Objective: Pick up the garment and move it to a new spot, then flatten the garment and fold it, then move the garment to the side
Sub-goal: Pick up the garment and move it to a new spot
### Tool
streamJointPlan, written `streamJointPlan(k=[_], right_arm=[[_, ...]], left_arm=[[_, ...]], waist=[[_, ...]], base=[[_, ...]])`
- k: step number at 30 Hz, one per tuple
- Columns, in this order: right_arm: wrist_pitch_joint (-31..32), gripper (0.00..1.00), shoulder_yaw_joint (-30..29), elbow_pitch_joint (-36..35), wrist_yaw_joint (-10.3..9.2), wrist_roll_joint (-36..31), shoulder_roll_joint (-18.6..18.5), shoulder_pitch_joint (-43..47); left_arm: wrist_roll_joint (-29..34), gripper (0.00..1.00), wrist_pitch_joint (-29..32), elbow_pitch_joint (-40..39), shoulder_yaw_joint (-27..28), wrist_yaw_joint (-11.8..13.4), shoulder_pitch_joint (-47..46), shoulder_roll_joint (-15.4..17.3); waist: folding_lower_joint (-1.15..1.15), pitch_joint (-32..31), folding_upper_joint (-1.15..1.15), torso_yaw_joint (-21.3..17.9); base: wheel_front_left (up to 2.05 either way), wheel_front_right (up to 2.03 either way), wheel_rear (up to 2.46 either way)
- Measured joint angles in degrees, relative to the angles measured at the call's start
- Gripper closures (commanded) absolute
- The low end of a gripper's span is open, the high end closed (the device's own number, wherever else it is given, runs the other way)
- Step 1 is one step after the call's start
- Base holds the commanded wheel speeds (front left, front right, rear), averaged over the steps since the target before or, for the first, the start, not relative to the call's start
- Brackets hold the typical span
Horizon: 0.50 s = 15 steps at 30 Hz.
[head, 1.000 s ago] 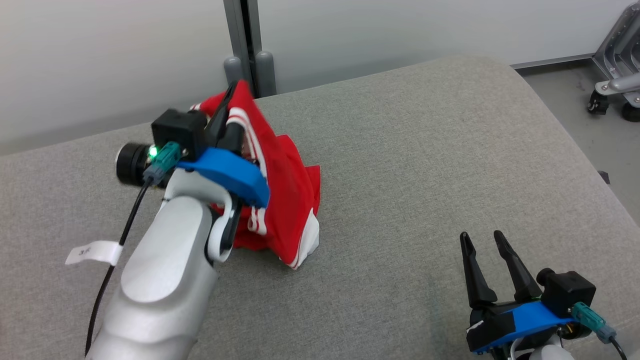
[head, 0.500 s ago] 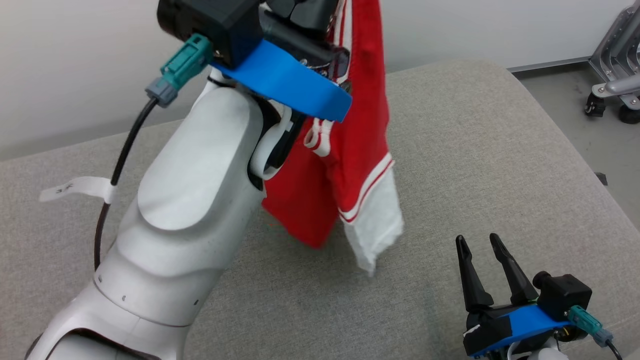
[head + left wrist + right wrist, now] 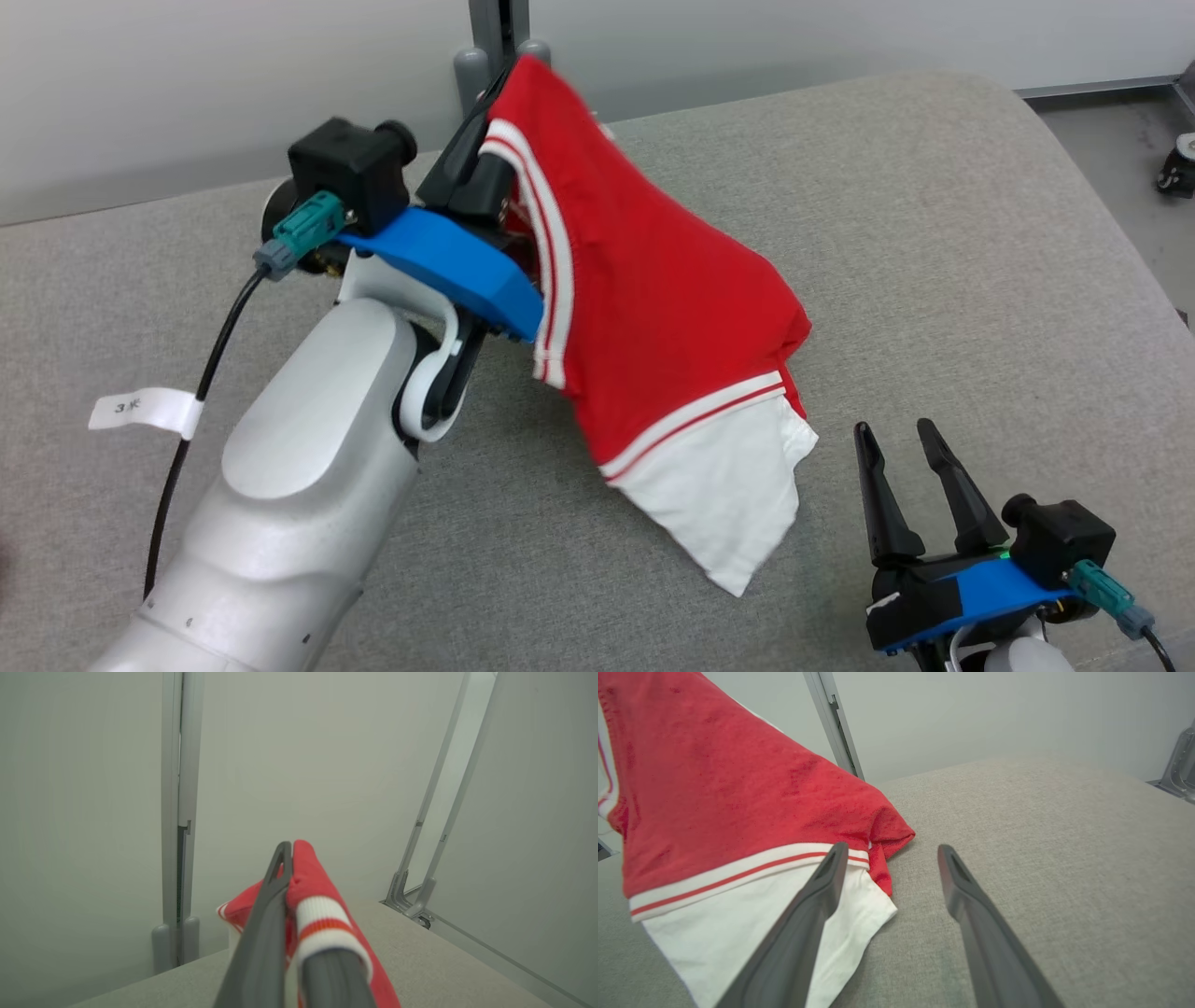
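The garment (image 3: pixel 667 317) is red with white striped trim and a white lower panel. It drapes from my left gripper (image 3: pixel 499 79) down to the right onto the grey cushioned surface (image 3: pixel 934 233). The left gripper is shut on the garment's striped edge (image 3: pixel 322 914), held up near the back of the surface. In the right wrist view the garment (image 3: pixel 714 798) spreads to the left, its white panel (image 3: pixel 752 924) lying on the fabric. My right gripper (image 3: pixel 896 434) stands open at the lower right, just right of the white panel, holding nothing.
A grey wall with a vertical metal post (image 3: pixel 495 37) stands behind the surface. Metal frame legs with casters (image 3: pixel 1178 159) sit on the floor at the far right. The surface's right edge curves down toward the floor.
The left gripper has come down from its raised position and the garment now trails out to the right on the surface. The head camera has shifted slightly. The right gripper stays open in place.
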Motion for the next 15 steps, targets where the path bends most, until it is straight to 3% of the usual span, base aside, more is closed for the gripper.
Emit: streamJointPlan(k=[9, 15], right_arm=[[0.00, 0.00, 0.94, -0.14, 0.00, -0.04, 0.00, -1.98], [0.00, 0.00, 1.59, 0.34, 0.00, -0.03, 0.00, -2.84]], left_arm=[[1.11, 1.00, -1.54, 12.00, 1.96, 2.82, 2.55, 5.46], [2.40, 1.00, -3.01, 17.18, 3.22, 4.10, -0.12, 7.72]], waist=[[0.00, 2.75, 0.00, 2.13], [0.00, 3.64, 0.00, 1.27]], base=[[0.00, 0.00, 0.00], [0.00, 0.00, 0.00]])
